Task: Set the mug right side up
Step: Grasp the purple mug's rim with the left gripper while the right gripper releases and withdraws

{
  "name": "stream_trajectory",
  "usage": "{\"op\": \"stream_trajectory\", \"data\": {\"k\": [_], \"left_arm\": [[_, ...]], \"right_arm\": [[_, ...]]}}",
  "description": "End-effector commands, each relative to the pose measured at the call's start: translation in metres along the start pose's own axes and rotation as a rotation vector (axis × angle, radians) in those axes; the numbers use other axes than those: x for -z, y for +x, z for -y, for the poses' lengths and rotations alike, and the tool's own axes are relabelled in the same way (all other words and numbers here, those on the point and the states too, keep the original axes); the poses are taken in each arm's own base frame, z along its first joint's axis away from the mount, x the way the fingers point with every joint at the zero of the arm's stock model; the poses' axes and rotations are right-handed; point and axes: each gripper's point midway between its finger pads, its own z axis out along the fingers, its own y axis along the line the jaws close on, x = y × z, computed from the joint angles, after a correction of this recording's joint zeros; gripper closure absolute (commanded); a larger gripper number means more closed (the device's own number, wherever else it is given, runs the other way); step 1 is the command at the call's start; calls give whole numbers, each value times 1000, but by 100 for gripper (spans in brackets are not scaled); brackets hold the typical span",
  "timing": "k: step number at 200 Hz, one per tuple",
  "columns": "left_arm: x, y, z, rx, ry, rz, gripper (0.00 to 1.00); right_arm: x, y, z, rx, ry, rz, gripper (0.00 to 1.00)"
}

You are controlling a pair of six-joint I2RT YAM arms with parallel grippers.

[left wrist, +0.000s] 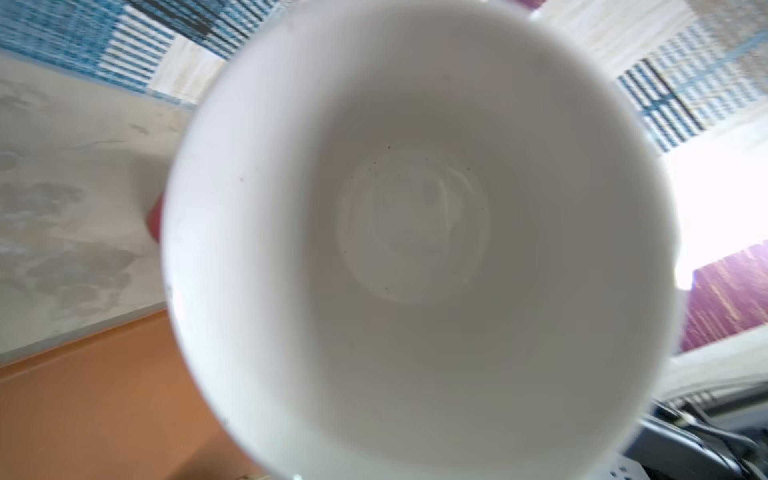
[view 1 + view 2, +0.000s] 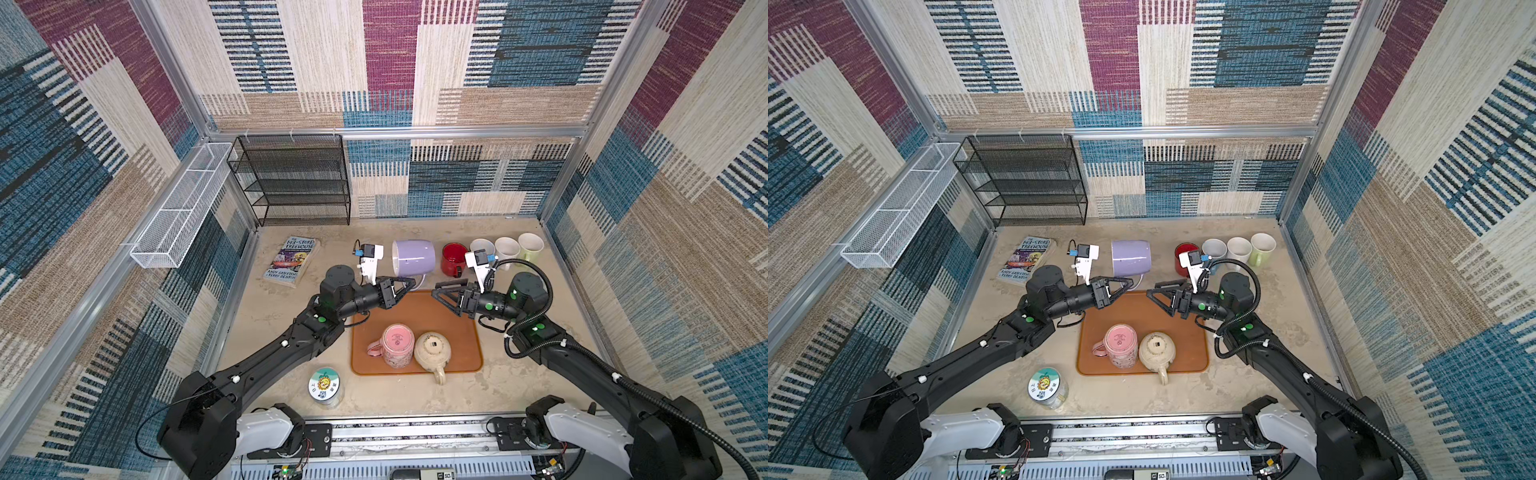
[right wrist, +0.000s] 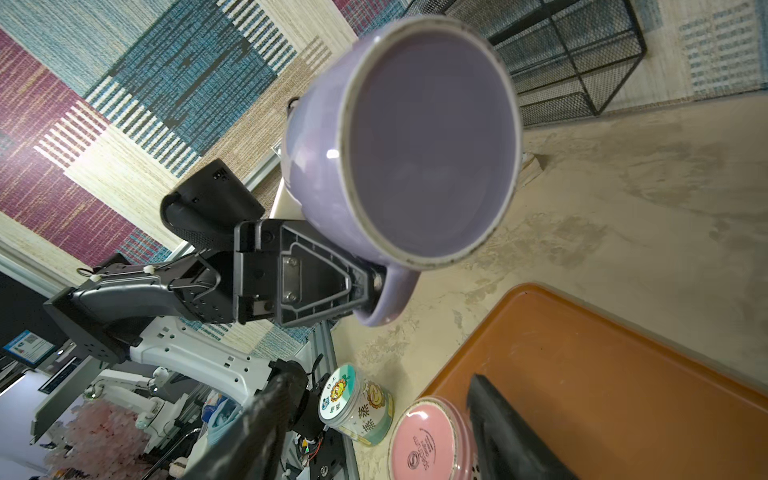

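Observation:
The lavender mug (image 2: 413, 257) (image 2: 1131, 257) hangs on its side above the table behind the orange tray (image 2: 457, 324). My left gripper (image 2: 409, 284) (image 2: 1126, 284) is shut on its handle (image 3: 390, 299). Its white inside (image 1: 415, 232) fills the left wrist view, where the jaws are hidden. Its flat lavender base (image 3: 432, 141) faces the right wrist camera. My right gripper (image 2: 435, 290) (image 2: 1149, 291) (image 3: 384, 376) stands open just right of the mug, apart from it, with nothing between its fingers.
A pink mug (image 2: 397, 345) and a beige mug (image 2: 432, 353) stand upside down on the tray. A red mug (image 2: 454, 257) and three pale mugs (image 2: 507, 249) line the back right. A book (image 2: 291, 261), a jar (image 2: 325, 384) and a black wire shelf (image 2: 295, 178) are on the left.

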Motion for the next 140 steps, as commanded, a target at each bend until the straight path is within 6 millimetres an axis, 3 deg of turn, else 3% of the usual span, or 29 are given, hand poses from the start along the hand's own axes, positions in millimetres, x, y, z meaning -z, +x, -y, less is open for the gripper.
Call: {"op": "stream_trajectory", "data": {"k": [1,62,140], "left_arm": [[-4,1,-19,-55,-122,-50,100],[-23,8,-72,-89,-394,-223,100],[-45,0,-116,-216,-622,-331,100]], "right_arm": [[6,5,10,33,73,4,22],[21,16,30,52,210,17,0],[51,28,79,-9,543,21,0]]}}
